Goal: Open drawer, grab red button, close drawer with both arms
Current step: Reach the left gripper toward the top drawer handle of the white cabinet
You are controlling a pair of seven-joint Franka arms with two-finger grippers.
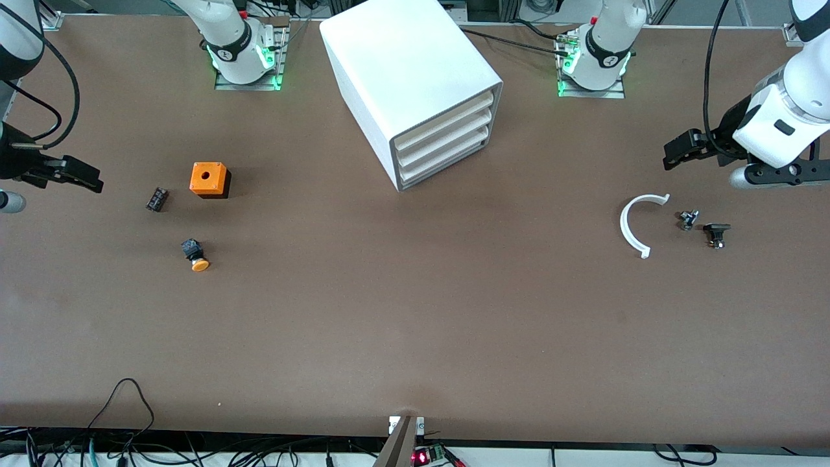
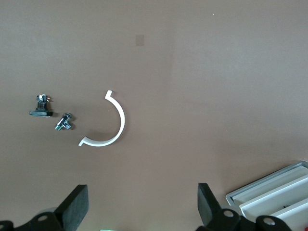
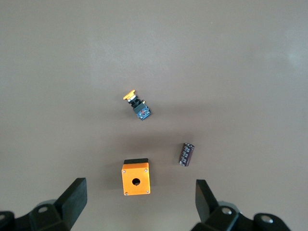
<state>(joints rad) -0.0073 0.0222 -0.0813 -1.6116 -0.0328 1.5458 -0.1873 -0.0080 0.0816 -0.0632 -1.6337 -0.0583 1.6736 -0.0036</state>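
Note:
The white cabinet stands near the robots' bases in the middle of the table, and its corner shows in the left wrist view. Its three cream-white drawers are all shut. The red-capped button is hidden. My left gripper is open and empty over the left arm's end of the table, above a white arc; it also shows in the left wrist view. My right gripper is open and empty over the right arm's end, beside an orange cube; it also shows in the right wrist view.
An orange cube with a hole, a small dark cylinder and an orange-capped button lie toward the right arm's end. A white arc, a small metal part and a black part lie toward the left arm's end.

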